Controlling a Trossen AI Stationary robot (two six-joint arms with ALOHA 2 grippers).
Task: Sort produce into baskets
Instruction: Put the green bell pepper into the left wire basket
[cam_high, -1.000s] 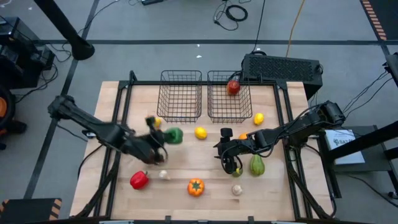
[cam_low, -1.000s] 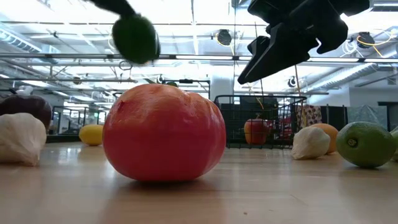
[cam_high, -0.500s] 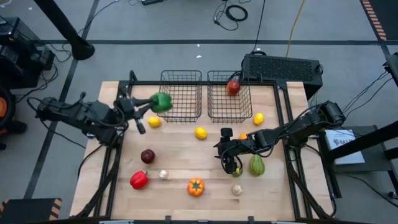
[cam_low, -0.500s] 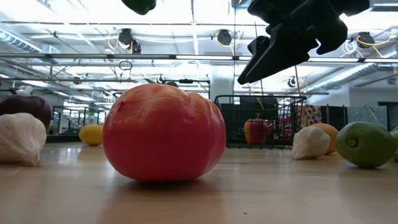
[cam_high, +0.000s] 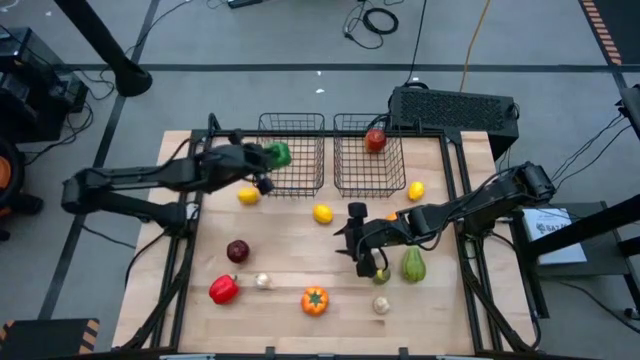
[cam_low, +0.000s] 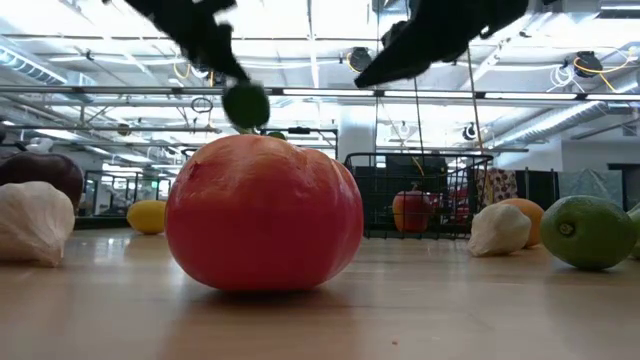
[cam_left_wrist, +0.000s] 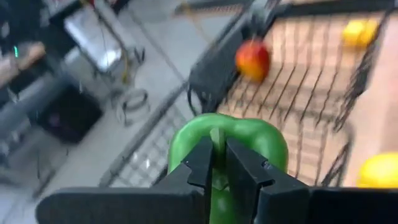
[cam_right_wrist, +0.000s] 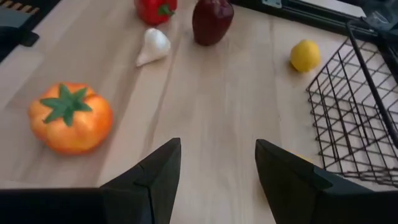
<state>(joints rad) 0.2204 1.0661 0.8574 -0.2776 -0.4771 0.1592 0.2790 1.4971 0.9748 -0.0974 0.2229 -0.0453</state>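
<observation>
My left gripper is shut on a green pepper, held in the air at the left rim of the left wire basket. The pepper also shows in the low view. The right wire basket holds a red apple. My right gripper is open and empty over the table's middle, near a green fruit. Lemons, a dark red apple, a red pepper, an orange tomato and whitish bulbs lie on the wooden table. My left gripper pinches the green pepper at its top, by the stem, between its two fingers. The fingers come slanting down from the table's left. The pepper hangs below them, lifted clear of table and basket.
A black box stands behind the right basket. Dark rails run along the table's left and right sides. In the right wrist view the orange tomato, a bulb and a basket's corner lie ahead on bare wood.
My left gripper has carried the green pepper through the air toward the far edge, to the left basket. My right gripper has risen and shifted a little toward the table's left, staying open.
</observation>
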